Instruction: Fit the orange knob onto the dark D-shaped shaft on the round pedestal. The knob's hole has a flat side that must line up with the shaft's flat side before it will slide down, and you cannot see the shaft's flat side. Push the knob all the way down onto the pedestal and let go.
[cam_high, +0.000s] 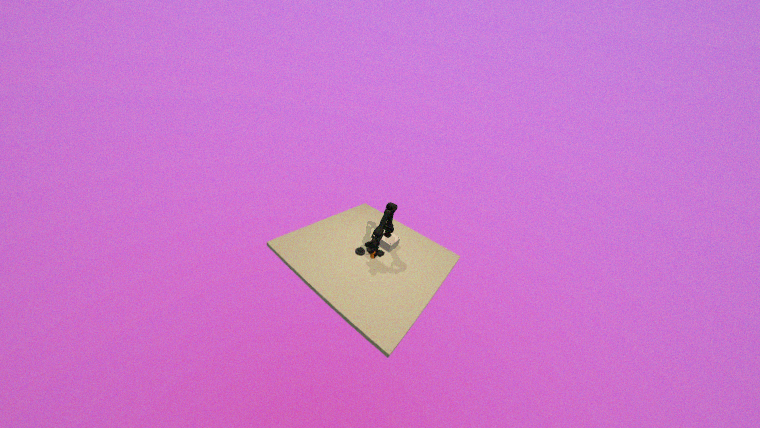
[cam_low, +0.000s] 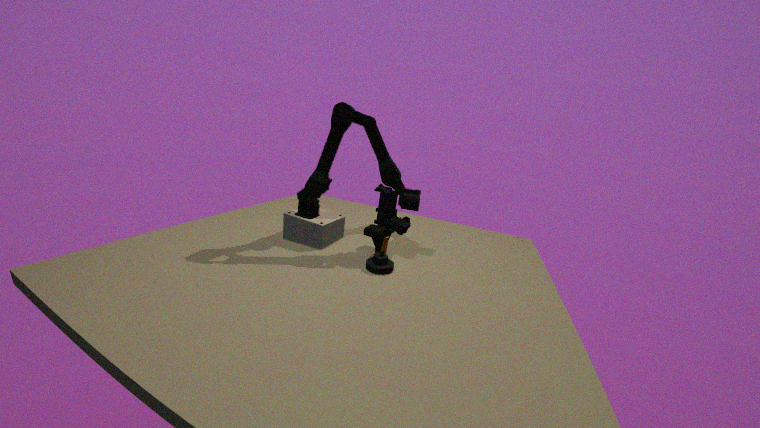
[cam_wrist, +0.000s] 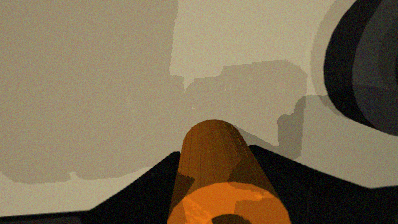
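Top: orange cylindrical knob (cam_high: 372, 255) (cam_low: 385, 244) (cam_wrist: 215, 155) sitting beside the dark round pedestal (cam_high: 360, 250) (cam_low: 379, 265) (cam_wrist: 345, 65), exterior: black parallel-jaw gripper (cam_high: 375, 254) (cam_low: 381, 249) (cam_wrist: 214, 155) reaching down behind the pedestal, wrist: gripper clamping the upright knob, apparently near the table, pedestal standing apart.

Matte black arm (cam_high: 376, 233) (cam_low: 330, 151), rounded joints.
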